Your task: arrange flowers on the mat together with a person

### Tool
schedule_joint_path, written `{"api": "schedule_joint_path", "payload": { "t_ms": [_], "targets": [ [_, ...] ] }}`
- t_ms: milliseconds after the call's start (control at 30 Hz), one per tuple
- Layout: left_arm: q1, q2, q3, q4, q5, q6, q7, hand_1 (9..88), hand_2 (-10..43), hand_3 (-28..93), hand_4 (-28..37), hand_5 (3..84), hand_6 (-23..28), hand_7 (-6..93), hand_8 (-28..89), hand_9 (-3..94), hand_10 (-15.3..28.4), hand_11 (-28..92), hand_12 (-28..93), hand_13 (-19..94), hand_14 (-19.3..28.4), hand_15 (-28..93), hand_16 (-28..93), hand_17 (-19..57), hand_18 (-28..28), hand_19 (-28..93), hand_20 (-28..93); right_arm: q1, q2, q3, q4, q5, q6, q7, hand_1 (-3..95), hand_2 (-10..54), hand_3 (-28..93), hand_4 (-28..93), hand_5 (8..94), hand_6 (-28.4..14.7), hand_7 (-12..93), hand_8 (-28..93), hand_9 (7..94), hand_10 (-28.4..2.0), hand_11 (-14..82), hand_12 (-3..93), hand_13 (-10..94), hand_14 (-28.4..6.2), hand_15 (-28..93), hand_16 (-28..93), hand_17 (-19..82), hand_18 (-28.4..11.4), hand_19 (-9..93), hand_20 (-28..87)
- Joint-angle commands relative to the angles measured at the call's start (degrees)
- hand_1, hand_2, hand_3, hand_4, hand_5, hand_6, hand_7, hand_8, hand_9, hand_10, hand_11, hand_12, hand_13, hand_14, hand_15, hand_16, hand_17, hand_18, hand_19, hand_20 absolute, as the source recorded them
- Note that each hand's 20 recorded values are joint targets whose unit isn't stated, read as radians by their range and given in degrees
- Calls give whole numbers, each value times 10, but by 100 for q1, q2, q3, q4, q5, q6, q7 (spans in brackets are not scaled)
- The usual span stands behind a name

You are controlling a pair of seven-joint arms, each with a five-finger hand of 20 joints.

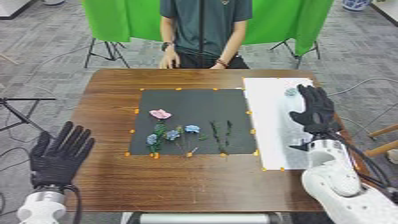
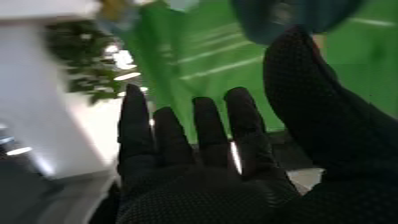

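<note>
Pink flower [image 1: 160,114], blue flowers [image 1: 192,129] and green stems [image 1: 227,134] lie on the dark mat [image 1: 187,100]; the right hand [image 1: 313,116], spread, hides part of the white sheet [image 1: 266,100] beside a pale bloom [image 1: 290,92]. The left hand [image 1: 59,159] is spread too.

Pale flower [image 1: 290,92], perhaps; details unclear.

A hand could pass over the table [image 1: 187,187] along the near side of the black mat [image 1: 200,102], or over the mat's far strip beyond the pink flower [image 1: 160,114]. Blue flowers [image 1: 193,128] and green stems [image 1: 228,132] obstruct its nearer part; the right hand [image 1: 313,112] blocks the white sheet's [image 1: 271,115] right side.
</note>
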Motion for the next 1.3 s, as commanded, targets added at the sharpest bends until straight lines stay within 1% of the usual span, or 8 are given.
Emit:
{"api": "schedule_joint_path", "payload": {
  "t_ms": [33, 467, 667, 833, 1100, 1167, 1233, 1300],
  "targets": [
    [-45, -42, 78, 97, 8, 44, -126, 269, 118, 705, -283, 434, 76, 80, -97, 404, 139, 151, 51, 300, 139, 266, -87, -37, 115, 310, 64, 866, -88, -173, 518, 348, -348, 211, 448, -95, 806, -283, 265, -32, 214, -168, 253, -93, 98, 52, 197, -124, 14, 119, 111, -122, 335, 94],
    [-14, -37, 120, 54, -90, 49, 59, 269, 117, 705, -283, 434, 76, 81, -97, 403, 139, 152, 51, 298, 140, 262, -86, -37, 114, 309, 64, 2183, -134, -683, 1374, 1149, -1512, 462, 449, -70, 790, -283, 269, -41, 200, -165, 253, -98, 109, 42, 231, -127, 24, 120, 130, -133, 356, 59],
    [-48, -29, 144, 88, -85, 21, 53, 268, 116, 708, -283, 435, 77, 81, -97, 404, 140, 152, 51, 299, 141, 263, -84, -38, 115, 311, 65, 2571, -248, -681, 1525, 1284, -2846, 1078, 429, -53, 789, -282, 279, -40, 187, -155, 249, -106, 102, 41, 244, -136, 35, 119, 144, -170, 353, 54],
    [-47, -25, 139, 79, -88, 26, 69, 268, 116, 708, -283, 435, 77, 81, -97, 403, 140, 152, 51, 297, 143, 267, -82, -38, 115, 311, 65, 2436, -360, -398, 1440, 1260, -3778, 1163, 476, -53, 793, -281, 345, -33, 192, -156, 361, -104, 109, 58, 382, -129, 113, 113, 183, -192, 397, 76],
    [-67, -37, 133, 76, -80, 56, 37, 268, 116, 708, -283, 435, 77, 82, -97, 402, 139, 152, 51, 296, 147, 271, -81, -39, 115, 312, 65, 2156, -380, -493, 1350, 948, -3613, 1064, 573, -93, 750, -282, 522, 3, 219, -160, 553, -104, 133, 126, 561, -94, 191, 144, 289, -174, 504, 152],
    [-68, -51, 116, 72, -67, 75, 0, 267, 116, 709, -283, 435, 77, 82, -98, 402, 140, 152, 52, 295, 148, 274, -80, -37, 114, 309, 64, 2071, -329, -618, 1331, 881, -3302, 990, 617, -94, 685, -282, 579, 7, 240, -132, 618, -101, 150, 165, 625, -66, 180, 262, 334, -147, 525, 197],
    [-72, -53, 99, 74, -34, 82, -28, 268, 115, 708, -283, 436, 77, 82, -98, 402, 140, 152, 52, 295, 149, 274, -80, -37, 114, 309, 65, 2015, -278, -727, 1343, 840, -3047, 872, 654, -95, 637, -283, 609, 10, 290, -74, 706, -88, 92, 290, 680, -39, 212, 341, 357, -130, 543, 245],
    [-74, -55, 79, 80, -29, 46, -31, 272, 110, 708, -283, 436, 77, 82, -98, 402, 140, 152, 51, 295, 149, 275, -81, -38, 115, 310, 66, 1957, -255, -766, 1314, 855, -2824, 854, 672, -95, 627, -281, 622, 7, 371, -60, 756, -70, 133, 400, 704, -23, 354, 366, 345, -123, 619, 281]
  ]
}}
